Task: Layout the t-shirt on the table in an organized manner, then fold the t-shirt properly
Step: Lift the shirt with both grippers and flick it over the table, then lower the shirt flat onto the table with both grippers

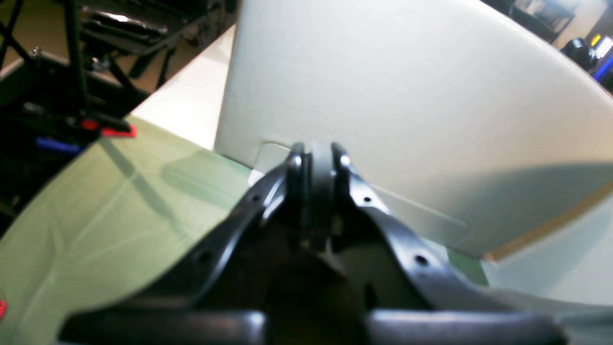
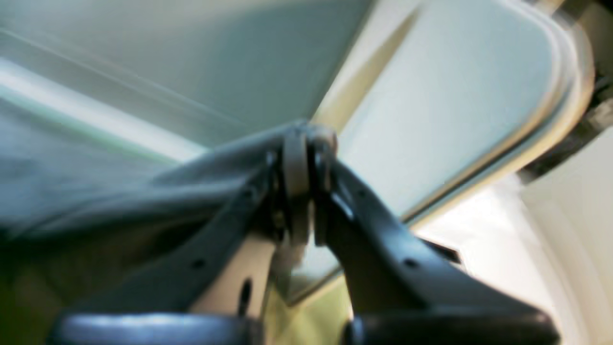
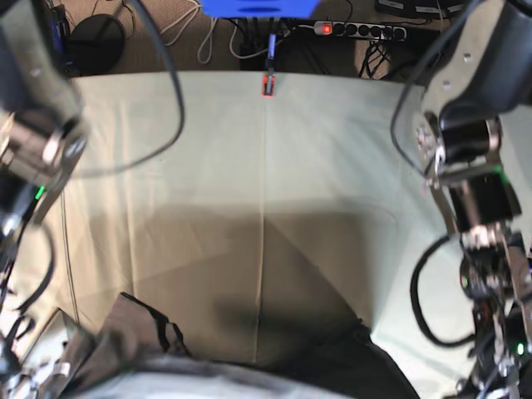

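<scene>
The grey t-shirt (image 3: pixel 249 376) is held up in the air between my grippers, dark and partly cut off by the frame. In the right wrist view my right gripper (image 2: pixel 306 143) is shut on a fold of the t-shirt (image 2: pixel 119 191), which stretches off to the left, blurred. My left gripper (image 1: pixel 317 158) is shut above the green table cloth (image 1: pixel 96 201); it holds the shirt too. In the base view the left arm (image 3: pixel 474 191) stands at the right edge and the right arm (image 3: pixel 33 141) at the left.
A red clamp (image 3: pixel 268 85) pins the cloth at the far edge, and another clamp (image 1: pixel 117 130) sits at the side. A white panel (image 1: pixel 407 96) rises just beyond the left gripper. Cables and a power strip (image 3: pixel 357 30) lie on the floor behind.
</scene>
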You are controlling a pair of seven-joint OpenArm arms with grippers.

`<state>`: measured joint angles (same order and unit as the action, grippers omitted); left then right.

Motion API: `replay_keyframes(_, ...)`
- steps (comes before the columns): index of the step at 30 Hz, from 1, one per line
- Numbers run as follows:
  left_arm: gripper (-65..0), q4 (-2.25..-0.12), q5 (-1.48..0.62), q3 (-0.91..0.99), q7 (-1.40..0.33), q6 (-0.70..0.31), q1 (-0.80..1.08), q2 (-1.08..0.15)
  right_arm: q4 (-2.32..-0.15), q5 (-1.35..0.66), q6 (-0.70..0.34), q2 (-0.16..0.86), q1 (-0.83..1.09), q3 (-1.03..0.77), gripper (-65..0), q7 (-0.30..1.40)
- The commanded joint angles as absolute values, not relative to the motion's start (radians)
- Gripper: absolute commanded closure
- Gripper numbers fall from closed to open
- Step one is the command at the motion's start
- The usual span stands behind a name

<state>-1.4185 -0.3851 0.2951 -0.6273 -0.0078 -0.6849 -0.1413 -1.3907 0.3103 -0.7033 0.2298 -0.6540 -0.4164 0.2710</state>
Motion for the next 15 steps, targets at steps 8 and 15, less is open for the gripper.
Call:
replay_keyframes(8,0.0,-1.627,-0.386,0.298,-0.595,-0.010,-0.400,-0.133,-1.647,0.297,-0.698,0.134,-0.243,-0.513,0.0,0.232)
replay_keyframes(15,0.0,-1.759,-0.386,0.298,-0.595,-0.010,-0.093,-0.124,-1.719,0.143,-0.698,0.134,-0.001,-0.599,0.0,0.232)
